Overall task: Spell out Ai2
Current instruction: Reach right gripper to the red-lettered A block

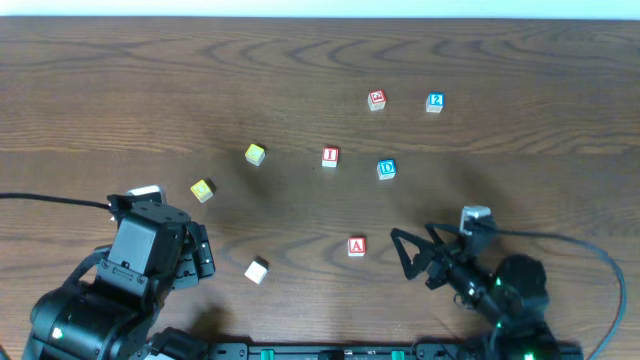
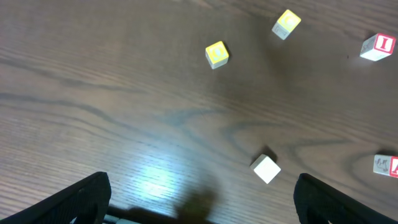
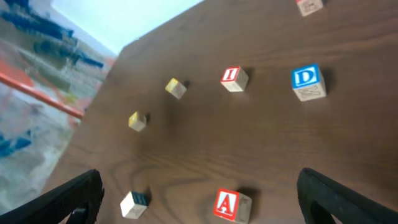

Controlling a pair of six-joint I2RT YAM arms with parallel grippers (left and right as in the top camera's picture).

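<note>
Wood-grain tabletop (image 1: 120,90), eight small cubes scattered and none yet lined up: the A cube (image 1: 356,246) lies near the robot, just ahead of the right gripper (image 1: 402,253); the I cube (image 1: 330,156) sits mid-table, and the 2 cube (image 1: 434,102) far back on the right. Both arms hover with nothing held — the right gripper's jaws stand wide apart, as do those of the left gripper (image 2: 202,183). The likeliest slip is a wrong pick: the blue D cube (image 1: 387,169) sits near the I, and a red-framed cube (image 1: 376,99) with a rounder letter lies just beside the 2, so jaws coming down this wide could knock or take the neighbour instead. A small cube pinched off-centre might also twist or roll, leaving its letter turned away. The count: one A, one I, one 2, one D, one red-framed cube, two yellow cubes (image 1: 255,154), one pale cube (image 1: 257,270) showing no letter on top — and two grippers.
</note>
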